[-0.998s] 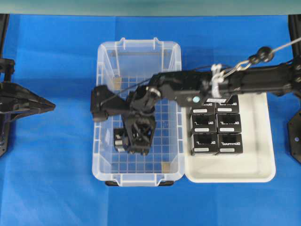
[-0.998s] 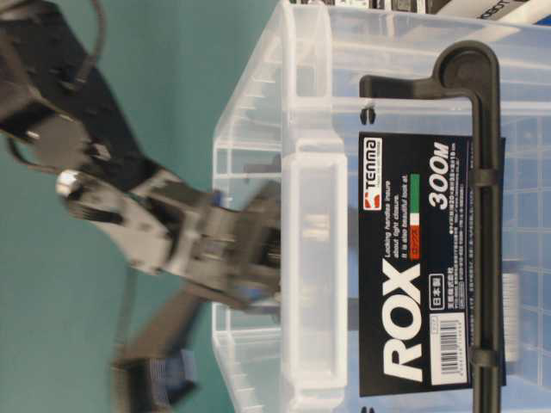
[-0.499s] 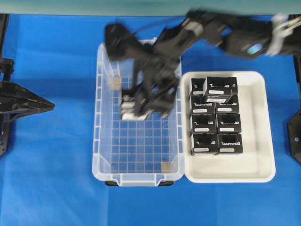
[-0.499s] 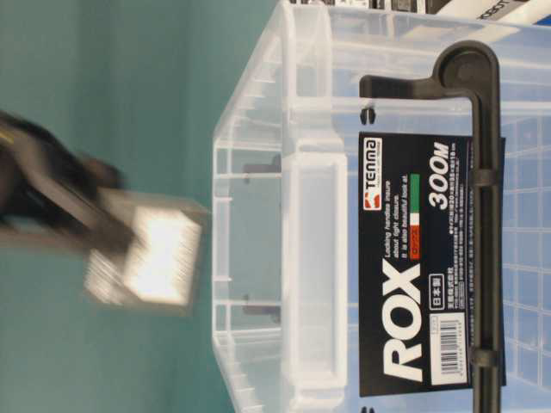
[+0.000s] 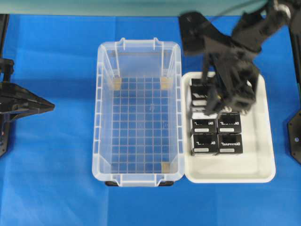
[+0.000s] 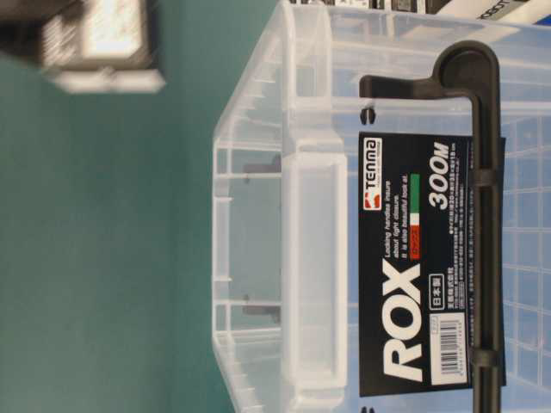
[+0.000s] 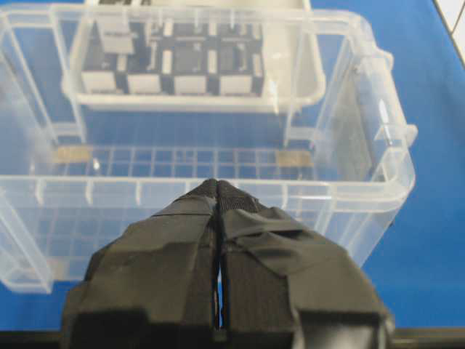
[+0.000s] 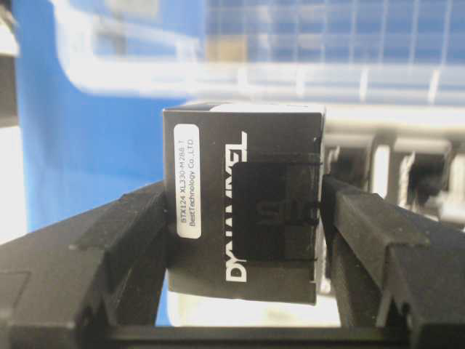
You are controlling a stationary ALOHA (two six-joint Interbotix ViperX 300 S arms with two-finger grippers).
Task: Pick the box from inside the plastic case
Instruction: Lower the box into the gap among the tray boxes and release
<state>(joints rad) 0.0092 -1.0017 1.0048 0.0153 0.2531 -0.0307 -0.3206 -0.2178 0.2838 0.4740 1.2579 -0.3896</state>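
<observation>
My right gripper (image 8: 243, 190) is shut on the box (image 8: 218, 145), a small black carton with white lettering and a white label strip, held between both fingers. From overhead the right gripper (image 5: 226, 96) hangs over the white tray, to the right of the plastic case (image 5: 96, 117), and hides most of the box. The case's gridded floor holds no carton. In the table-level view the box (image 6: 103, 39) is a blur at the top left, outside the case (image 6: 310, 258). My left gripper (image 7: 218, 187) is shut on nothing, just outside the case's near wall (image 7: 349, 196).
A shallow white tray (image 5: 263, 155) sits against the case's right side with several identical black cartons (image 5: 217, 136) in rows. Blue cloth covers the table. The left arm (image 5: 23, 103) rests at the far left edge.
The right gripper has risen out of the plastic case with the box and swung right, over the white tray. The left arm has not moved.
</observation>
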